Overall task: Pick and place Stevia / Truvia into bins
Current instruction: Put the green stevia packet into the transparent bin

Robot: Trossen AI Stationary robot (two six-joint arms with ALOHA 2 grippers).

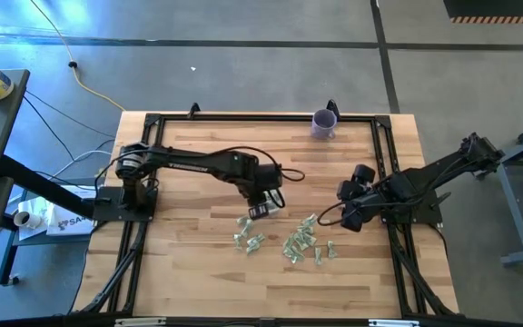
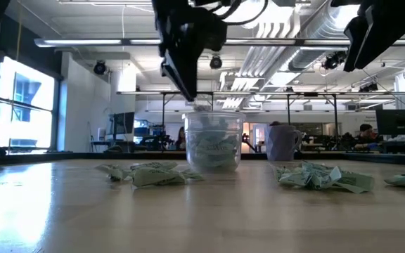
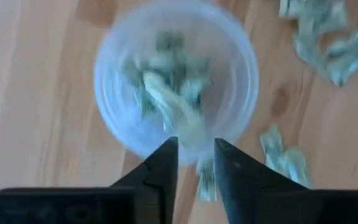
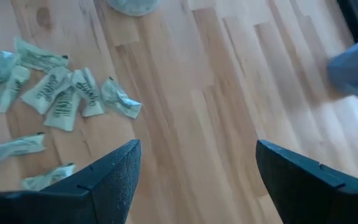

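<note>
Clear cup (image 3: 176, 81) of sachets (image 3: 166, 93) directly under left tool (image 3: 196, 163), fingers parted

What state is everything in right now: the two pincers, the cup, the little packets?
Left pincer: over the clear cup, fingers parted, a packet dropping from them.
Right pincer: wide open, empty, waiting at the side.
Clear cup: upright, partly filled with packets.
Loose packets: scattered on the table.
</note>
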